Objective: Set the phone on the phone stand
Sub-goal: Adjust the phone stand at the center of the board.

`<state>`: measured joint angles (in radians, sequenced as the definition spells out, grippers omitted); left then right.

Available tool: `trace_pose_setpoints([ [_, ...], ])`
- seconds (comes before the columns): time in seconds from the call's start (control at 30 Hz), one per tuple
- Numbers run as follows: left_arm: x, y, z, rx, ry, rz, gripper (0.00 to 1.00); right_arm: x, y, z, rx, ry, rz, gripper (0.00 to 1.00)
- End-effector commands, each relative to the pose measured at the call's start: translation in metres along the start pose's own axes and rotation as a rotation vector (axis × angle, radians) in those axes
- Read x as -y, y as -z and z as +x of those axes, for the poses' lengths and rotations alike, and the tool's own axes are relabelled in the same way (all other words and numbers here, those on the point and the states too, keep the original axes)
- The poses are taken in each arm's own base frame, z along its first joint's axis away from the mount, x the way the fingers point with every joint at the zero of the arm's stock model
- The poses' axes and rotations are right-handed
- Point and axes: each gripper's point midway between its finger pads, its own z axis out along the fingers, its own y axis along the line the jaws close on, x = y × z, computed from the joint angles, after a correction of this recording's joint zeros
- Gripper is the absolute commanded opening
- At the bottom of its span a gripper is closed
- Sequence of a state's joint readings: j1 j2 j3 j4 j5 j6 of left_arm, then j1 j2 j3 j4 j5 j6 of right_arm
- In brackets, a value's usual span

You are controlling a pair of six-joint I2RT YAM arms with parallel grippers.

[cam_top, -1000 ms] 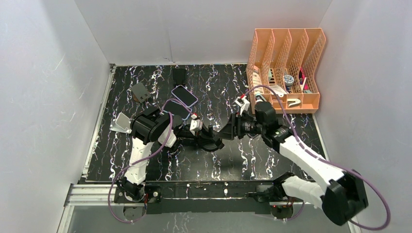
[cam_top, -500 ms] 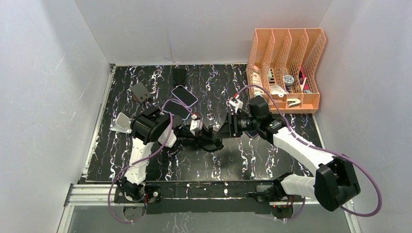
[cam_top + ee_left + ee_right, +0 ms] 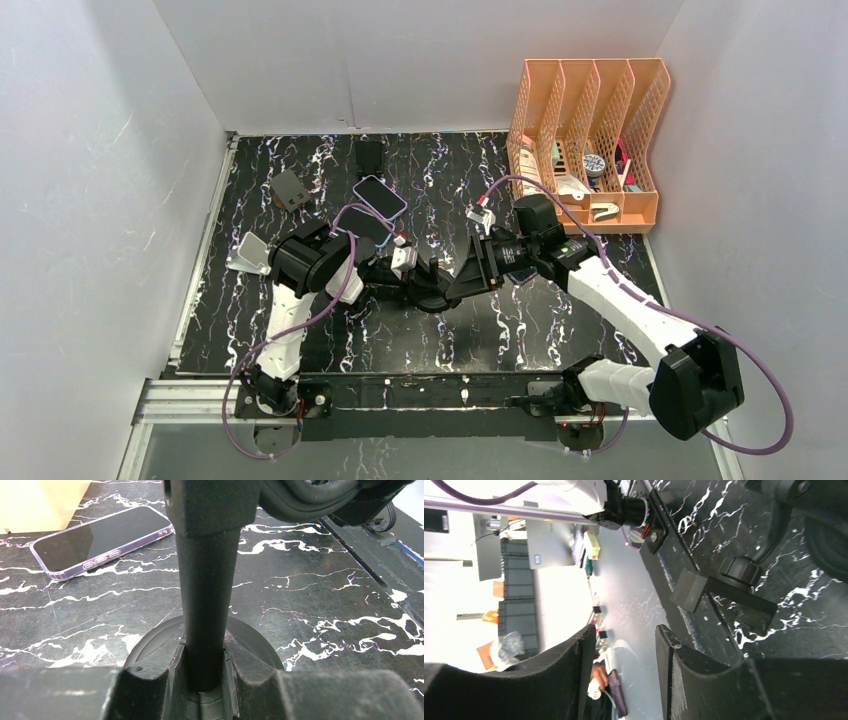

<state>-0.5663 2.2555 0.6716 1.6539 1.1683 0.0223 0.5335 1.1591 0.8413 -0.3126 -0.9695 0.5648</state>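
Phone (image 3: 102, 537) lies flat on the bench (image 3: 310, 590), upper left of the left wrist view, apart from the phone stand (image 3: 205, 580). Your left end effector (image 3: 205, 667) clamps the stand's post, probably to steady it upright. Your right end effector (image 3: 625, 635) is half spread and empty, near the stand.

Right gripper (image 3: 463, 277): shifted toward front edge, tip now just beside stand. Was level a second ago, now angled, tip nearer front edge. Jaws narrower, gap remaining. Right elbow (image 3: 700, 385): drawn slightly inward from the corner. Cable (image 3: 775, 425) loop reshaped with it.
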Motion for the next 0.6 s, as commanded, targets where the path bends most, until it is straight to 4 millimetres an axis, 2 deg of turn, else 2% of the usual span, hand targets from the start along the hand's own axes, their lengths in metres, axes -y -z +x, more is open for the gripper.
trace_pose_setpoints([
  [0.0, 0.071, 0.006, 0.068, -0.069, 0.166, 0.118, 0.00, -0.012, 0.000, 0.008, -0.074, -0.056, -0.104, 0.55],
  [0.1, 0.071, 0.006, 0.068, -0.069, 0.166, 0.118, 0.00, -0.003, -0.004, 0.004, -0.069, -0.066, -0.076, 0.56],
  [0.3, 0.072, 0.006, 0.070, -0.070, 0.170, 0.119, 0.00, 0.016, -0.007, 0.008, -0.087, -0.083, 0.005, 0.67],
  [0.57, 0.072, 0.006, 0.071, -0.071, 0.172, 0.119, 0.00, 0.018, -0.013, -0.008, -0.057, -0.060, 0.000, 0.63],
])
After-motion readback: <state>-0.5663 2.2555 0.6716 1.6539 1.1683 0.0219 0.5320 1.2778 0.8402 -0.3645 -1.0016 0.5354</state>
